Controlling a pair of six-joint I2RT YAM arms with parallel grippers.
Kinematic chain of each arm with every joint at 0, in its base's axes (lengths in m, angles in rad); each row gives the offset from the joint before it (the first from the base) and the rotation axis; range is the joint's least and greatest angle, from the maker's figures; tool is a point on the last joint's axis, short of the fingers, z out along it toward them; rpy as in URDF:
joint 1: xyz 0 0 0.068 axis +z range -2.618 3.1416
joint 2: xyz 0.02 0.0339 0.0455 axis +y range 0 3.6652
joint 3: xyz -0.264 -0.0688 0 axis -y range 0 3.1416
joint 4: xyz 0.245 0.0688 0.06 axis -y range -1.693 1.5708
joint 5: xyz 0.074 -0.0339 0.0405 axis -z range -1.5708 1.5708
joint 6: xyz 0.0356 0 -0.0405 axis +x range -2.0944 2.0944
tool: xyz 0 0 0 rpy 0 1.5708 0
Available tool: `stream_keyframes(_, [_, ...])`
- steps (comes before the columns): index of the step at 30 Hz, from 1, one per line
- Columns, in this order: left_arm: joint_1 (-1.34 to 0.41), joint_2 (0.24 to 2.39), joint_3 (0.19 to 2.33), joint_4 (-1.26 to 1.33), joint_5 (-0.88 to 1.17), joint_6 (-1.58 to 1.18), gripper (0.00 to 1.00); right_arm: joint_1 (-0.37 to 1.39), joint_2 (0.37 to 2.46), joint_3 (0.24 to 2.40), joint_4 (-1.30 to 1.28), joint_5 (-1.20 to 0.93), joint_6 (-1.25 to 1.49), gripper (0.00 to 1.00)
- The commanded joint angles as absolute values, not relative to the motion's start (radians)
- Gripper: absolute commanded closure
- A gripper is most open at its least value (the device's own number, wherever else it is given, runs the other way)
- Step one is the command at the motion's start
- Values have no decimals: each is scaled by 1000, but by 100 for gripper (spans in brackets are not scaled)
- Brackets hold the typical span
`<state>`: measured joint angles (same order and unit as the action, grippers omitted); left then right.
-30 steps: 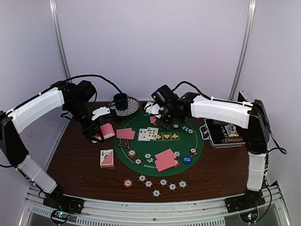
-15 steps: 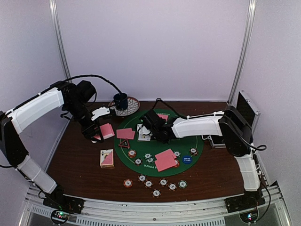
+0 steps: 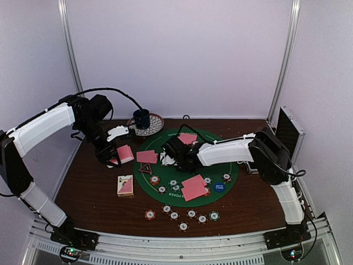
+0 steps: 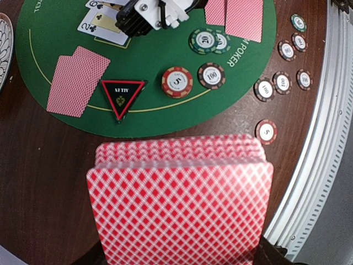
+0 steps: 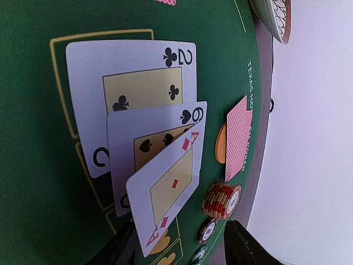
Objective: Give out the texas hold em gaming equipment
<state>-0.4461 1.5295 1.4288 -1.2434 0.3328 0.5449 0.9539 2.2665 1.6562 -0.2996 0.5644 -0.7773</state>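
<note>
**Laying a third face-up card in the middle of the mat**

Right gripper (image 5: 179,245) is down low over the green mat (image 3: 227,163), its jaws standing apart, and the ace of diamonds (image 5: 168,187) sits between them, tilted, its far end overlapping the six of spades (image 5: 154,122). That six in turn overlaps the two of clubs (image 5: 138,72). It looks like a fanned community row, each card placed so its corner index stays readable. Whether the ace is fully flat I cannot tell.

Over on the left, the left gripper (image 3: 113,159) is clamped on the pink-backed deck (image 4: 179,204), holding it above the worktop (image 3: 259,205) just off the mat's edge. My read is that it serves as the supply, parked clear of the layout.

Now the neighbours. Two face-down cards (image 4: 74,80) lie just beside the red-edged triangle marker (image 4: 122,96), close to the face-up row. An orange chip (image 4: 177,81) and a dark chip (image 4: 212,75) sit near the mat's rim, with a green chip (image 4: 202,40) further in. A chip stack (image 5: 220,200) stands right by the ace, next to another face-down pair (image 5: 238,138). That's tight, so a careless lift could clip the stack.

A loose row of chips (image 3: 183,215) lines the worktop's near side. The blue disc (image 3: 219,186), card box (image 3: 126,186), blue cup (image 3: 142,117) and black case (image 3: 288,130) all lie well apart from the action.
</note>
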Motion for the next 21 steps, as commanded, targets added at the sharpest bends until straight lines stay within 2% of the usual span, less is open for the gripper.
stream_keyframes(1, [-443, 1504, 1443, -1251, 351, 553, 100, 966, 2213, 1671, -333, 541, -734, 37])
stream_keyframes(4, [-443, 1503, 1446, -1254, 349, 555, 100, 966, 2184, 1667, -341, 537, -718, 23])
stream_keyframes(6, [-443, 1503, 1446, -1255, 347, 558, 100, 968, 2167, 1667, -337, 550, -697, 4])
stream_keyframes(7, [-443, 1502, 1445, -1256, 348, 558, 100, 968, 2156, 1668, -336, 555, -678, 1])
stream_keyframes(13, [-443, 1506, 1452, -1255, 350, 560, 100, 966, 2093, 1670, -265, 645, -520, 0])
stream_keyframes(15, [-443, 1509, 1458, -1255, 349, 560, 100, 956, 2085, 1718, -328, 661, -422, 0])
stream_keyframes(18, [-443, 1511, 1464, -1257, 349, 560, 100, 942, 2077, 1817, -464, 605, -261, 1])
stream_keyframes(21, [-443, 1515, 1469, -1259, 350, 560, 100, 941, 2004, 1791, -451, 530, -170, 0])
